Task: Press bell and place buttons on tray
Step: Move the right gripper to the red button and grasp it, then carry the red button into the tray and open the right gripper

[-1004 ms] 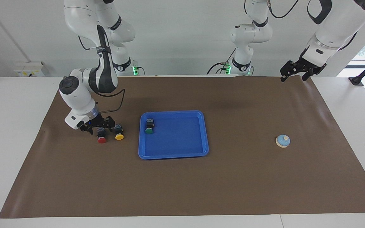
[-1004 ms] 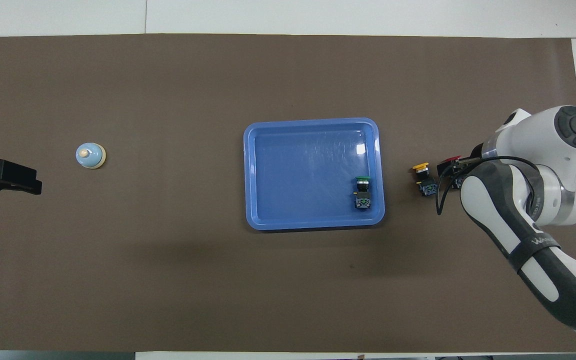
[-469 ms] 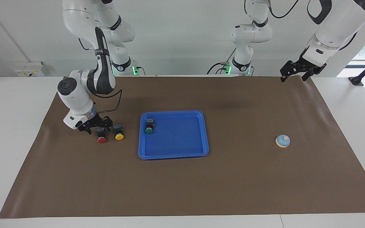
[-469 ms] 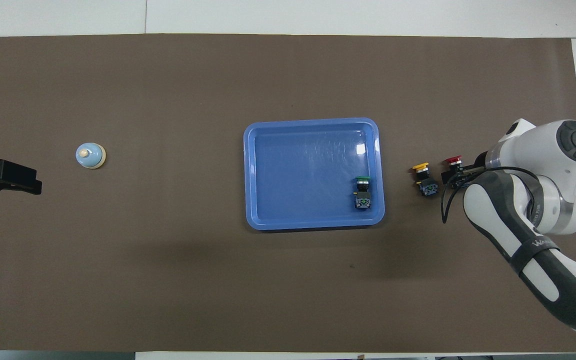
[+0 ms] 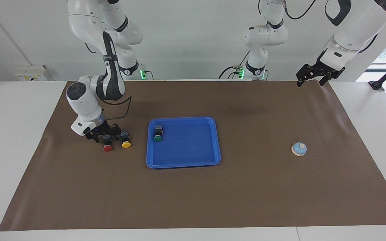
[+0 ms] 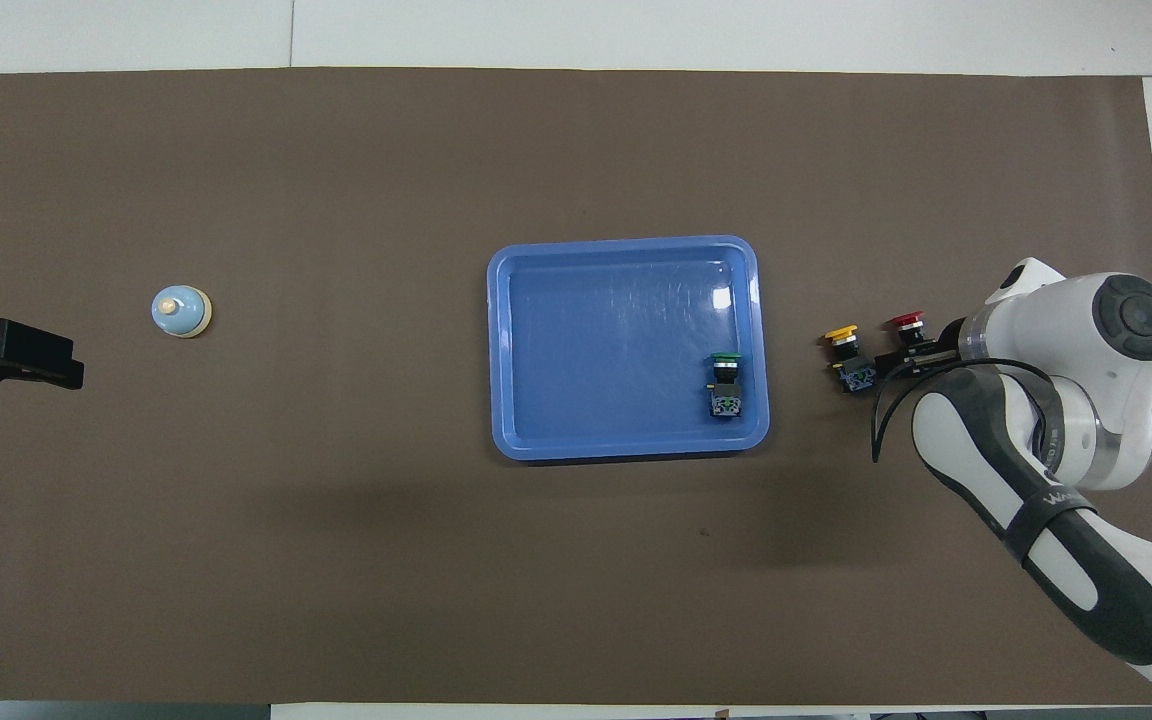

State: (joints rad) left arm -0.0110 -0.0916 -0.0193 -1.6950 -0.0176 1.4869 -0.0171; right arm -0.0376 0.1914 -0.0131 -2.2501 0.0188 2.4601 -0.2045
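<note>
Lowered a little since half a second ago: right gripper, low at the table over the black body of the red button, fingers straddling that body with a small gap each side, not visibly clamped, nothing lifted. Same spots as before for all three buttons. Just beside that gripper, toward the tray, the yellow button, lying with its cap pointing away from the robots, close to the red one, so scant room between the two. Clear brown mat from the yellow button to the rim of the tray. Well apart from the right gripper, inside the tray and close against the rim at the right arm's end, the green button; most of the tray floor bare.

Waiting up in the air over the mat's edge at its own end: left gripper, fingers apart, holding nothing. Below it and farther from the robots, alone on open mat, the bell, upright, well apart from tray and edges alike.
</note>
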